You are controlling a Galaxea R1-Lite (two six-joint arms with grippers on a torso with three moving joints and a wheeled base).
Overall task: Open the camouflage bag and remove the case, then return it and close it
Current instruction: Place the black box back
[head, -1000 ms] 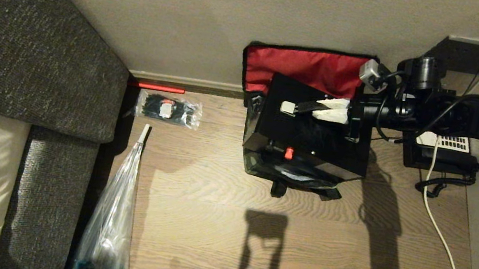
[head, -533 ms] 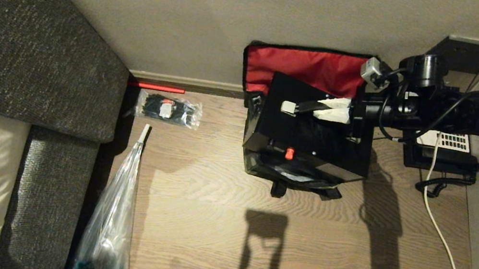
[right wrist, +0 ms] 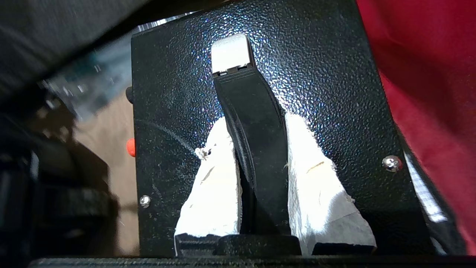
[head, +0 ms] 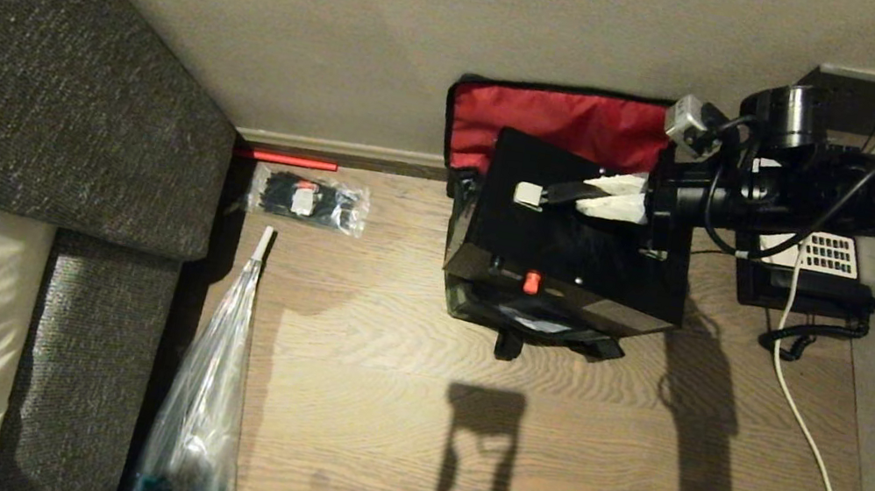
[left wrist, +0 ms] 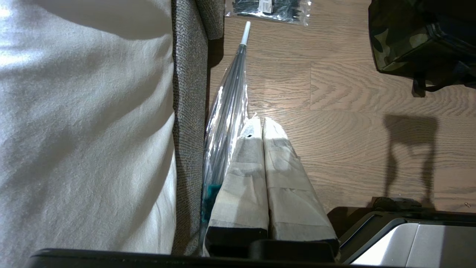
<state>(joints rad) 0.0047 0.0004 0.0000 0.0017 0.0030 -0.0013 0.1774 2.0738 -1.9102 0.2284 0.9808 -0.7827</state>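
Clamping the black curved handle (right wrist: 256, 149) atop the black boxy case (head: 570, 250), the right gripper's white-taped fingers (right wrist: 316, 178) hold it over the open camouflage bag (head: 532, 319), desk phone (head: 806, 272) at three o'clock.

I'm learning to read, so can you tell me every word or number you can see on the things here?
There are none that I can read.
desk phone: its keys show only as tiny dark marks, too small to read.
packet of black ties: a small white and red label, too blurred to read.
case: no writing shows, only a red knob and a handle.
camouflage bag: no label shows.
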